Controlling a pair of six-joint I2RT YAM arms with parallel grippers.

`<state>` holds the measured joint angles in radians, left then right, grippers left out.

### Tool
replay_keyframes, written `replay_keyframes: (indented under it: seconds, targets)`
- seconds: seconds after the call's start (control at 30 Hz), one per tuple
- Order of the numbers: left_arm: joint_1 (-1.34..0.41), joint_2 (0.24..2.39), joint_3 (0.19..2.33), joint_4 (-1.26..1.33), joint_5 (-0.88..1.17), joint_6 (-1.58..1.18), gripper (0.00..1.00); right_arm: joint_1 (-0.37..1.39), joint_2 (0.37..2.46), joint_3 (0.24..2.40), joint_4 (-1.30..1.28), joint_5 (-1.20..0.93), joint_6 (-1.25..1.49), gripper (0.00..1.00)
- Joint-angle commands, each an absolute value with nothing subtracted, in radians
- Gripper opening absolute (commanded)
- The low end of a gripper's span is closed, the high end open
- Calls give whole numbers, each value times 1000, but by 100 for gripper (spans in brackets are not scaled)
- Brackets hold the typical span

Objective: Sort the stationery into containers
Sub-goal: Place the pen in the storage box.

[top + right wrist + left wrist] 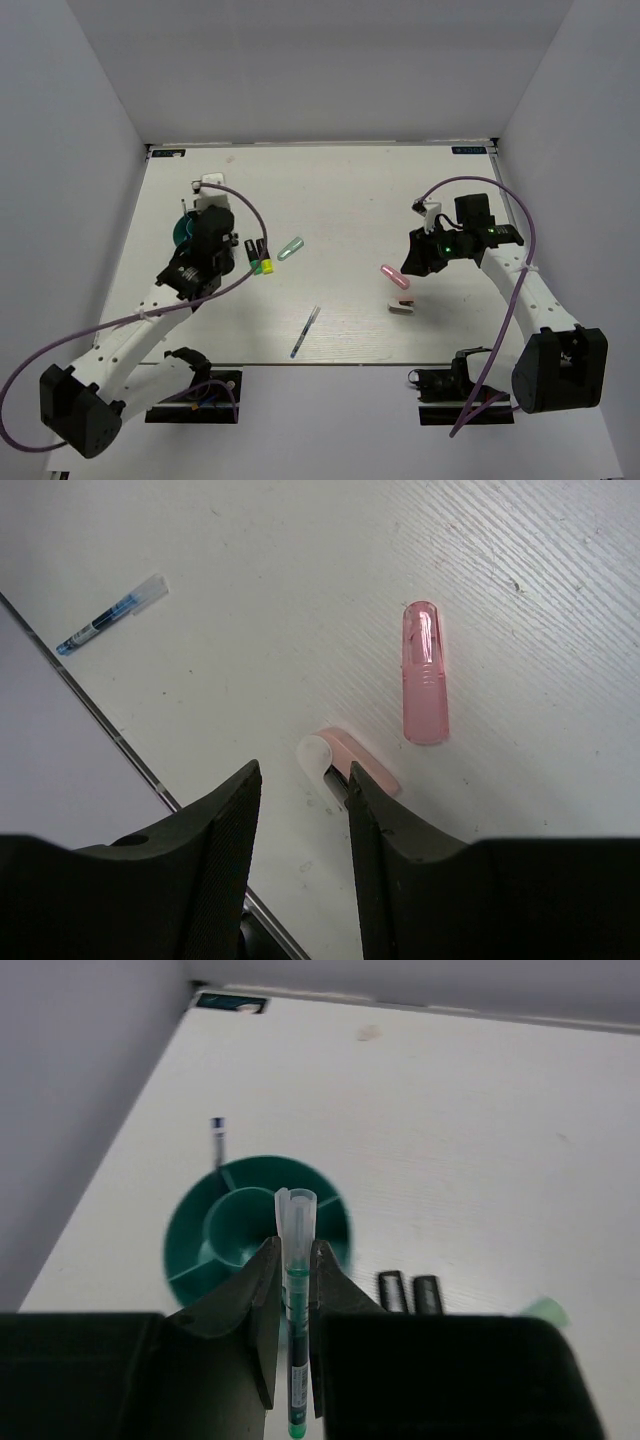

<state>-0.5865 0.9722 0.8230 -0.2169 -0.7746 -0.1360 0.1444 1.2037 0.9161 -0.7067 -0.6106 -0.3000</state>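
Far left: the left gripper (295, 1252) is pinching a thin pen (297, 1210), fingers pressed on its greenish barrel. Its clear cap is sticking out past the tips, over the teal holder (190, 1260), which is round, glossy plastic with a short wall and curved dividers. A second pen (217, 1138) is showing at the holder's far rim; in or behind it, cannot tell. Two black markers (257, 255) and a pale green marker (290, 249) are lying just right of the holder.

Right side: the right gripper (300, 780) is hovering with fingers spread over the pink-and-white block (350, 765), round white end between them; contact, cannot tell. A translucent pink marker (425, 675) is lying near the block. A blue pen (110, 615) is lying well apart on the grained white table (340, 190).
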Motion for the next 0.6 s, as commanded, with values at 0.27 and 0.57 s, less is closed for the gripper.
replay_keyframes:
  seconds: [0.27,0.57]
  targets:
    - [-8,913,592,101,-138,-318,0,140,1209,917,-713,-637,-314,44]
    - [46,930,698,31,78,-301,0,146,1239,922,-713,-630,-319,44]
